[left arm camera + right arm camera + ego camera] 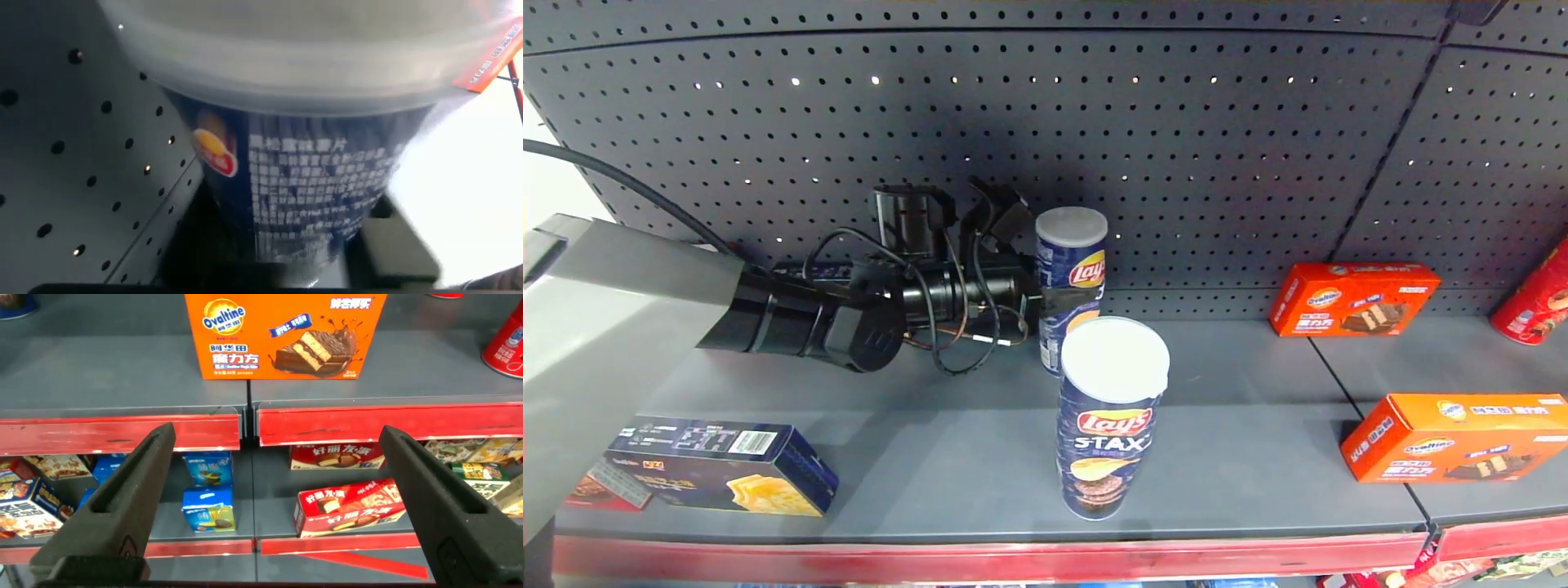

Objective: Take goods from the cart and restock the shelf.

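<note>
Two dark blue chip cans with white lids stand upright on the grey shelf (931,457). The rear chip can (1072,269) is close to the pegboard back wall, and my left gripper (1049,300) comes in from the left and is half open at its middle. In the left wrist view that can (319,188) is very near, lid end toward the camera. Whether its base touches the shelf is hidden by the front chip can (1109,416), which stands free nearer the shelf edge. My right gripper (286,514) is open with nothing between its fingers, facing the shelf's red front edge (327,423).
A dark blue snack box (727,465) lies at the front left. Orange boxes lie at the right, one at the back (1352,298) and one at the front (1462,437). A red can (1535,302) leans at the far right. Lower shelves (343,502) hold several packets.
</note>
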You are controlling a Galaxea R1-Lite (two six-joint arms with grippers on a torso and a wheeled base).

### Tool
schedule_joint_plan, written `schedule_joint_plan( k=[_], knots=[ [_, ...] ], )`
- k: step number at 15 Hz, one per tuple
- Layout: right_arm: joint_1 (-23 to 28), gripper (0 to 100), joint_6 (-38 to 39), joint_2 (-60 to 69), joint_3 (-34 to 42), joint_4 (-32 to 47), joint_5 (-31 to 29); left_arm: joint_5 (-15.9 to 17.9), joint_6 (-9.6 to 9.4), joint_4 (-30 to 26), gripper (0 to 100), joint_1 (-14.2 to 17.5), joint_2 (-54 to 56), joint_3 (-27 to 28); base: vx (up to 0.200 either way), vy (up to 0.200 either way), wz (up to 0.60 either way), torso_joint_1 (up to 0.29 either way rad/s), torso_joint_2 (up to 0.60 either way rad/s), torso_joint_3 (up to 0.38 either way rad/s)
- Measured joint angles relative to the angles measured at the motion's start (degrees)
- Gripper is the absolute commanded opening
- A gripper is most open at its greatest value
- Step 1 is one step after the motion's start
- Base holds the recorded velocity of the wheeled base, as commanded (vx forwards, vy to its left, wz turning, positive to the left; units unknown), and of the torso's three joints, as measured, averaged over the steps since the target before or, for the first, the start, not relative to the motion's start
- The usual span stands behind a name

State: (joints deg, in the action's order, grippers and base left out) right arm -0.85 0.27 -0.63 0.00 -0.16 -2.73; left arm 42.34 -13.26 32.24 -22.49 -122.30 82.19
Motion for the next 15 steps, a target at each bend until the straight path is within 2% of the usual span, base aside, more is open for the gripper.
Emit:
schedule_joint_plan(
  k=[4, 7, 10, 12, 14, 15],
  knots=[
    [0.00, 100, -0.02, -0.02, 0.00, 0.00, -0.02, -0.33, -0.11, -0.01, 100, -0.20, 0.13, -1.38, 0.000, 0.000, 0.00, 0.000, 0.00, 0.000],
    [0.00, 100, 0.00, -0.02, 0.00, 0.00, -0.02, -1.78, -0.22, -1.62, 100, 0.67, 2.78, -5.38, 0.000, 0.000, 0.00, 0.000, 0.00, 0.000],
    [0.00, 100, 0.00, -0.05, 0.00, 0.00, 0.00, -9.28, -0.96, -2.96, 100, 1.38, 6.64, -9.81, 0.000, 0.000, 0.00, 0.000, 0.00, 0.000],
    [0.00, 100, -0.02, -0.05, 0.00, 0.00, 0.00, -10.62, -1.13, -4.24, 100, 1.44, 8.46, -11.17, 0.000, 0.000, 0.00, 0.000, 0.00, 0.000],
    [0.00, 100, 0.00, -0.05, 0.00, 0.02, -0.02, -14.12, -1.93, -4.44, 100, 1.33, 9.56, -11.50, 0.000, 0.000, 0.00, 0.000, 0.00, 0.000],
    [0.00, 100, -0.02, -0.05, 0.00, 0.00, -0.02, -14.79, -2.23, -4.47, 100, 1.27, 9.92, -11.54, 0.000, 0.000, 0.00, 0.000, 0.00, 0.000]
  ],
)
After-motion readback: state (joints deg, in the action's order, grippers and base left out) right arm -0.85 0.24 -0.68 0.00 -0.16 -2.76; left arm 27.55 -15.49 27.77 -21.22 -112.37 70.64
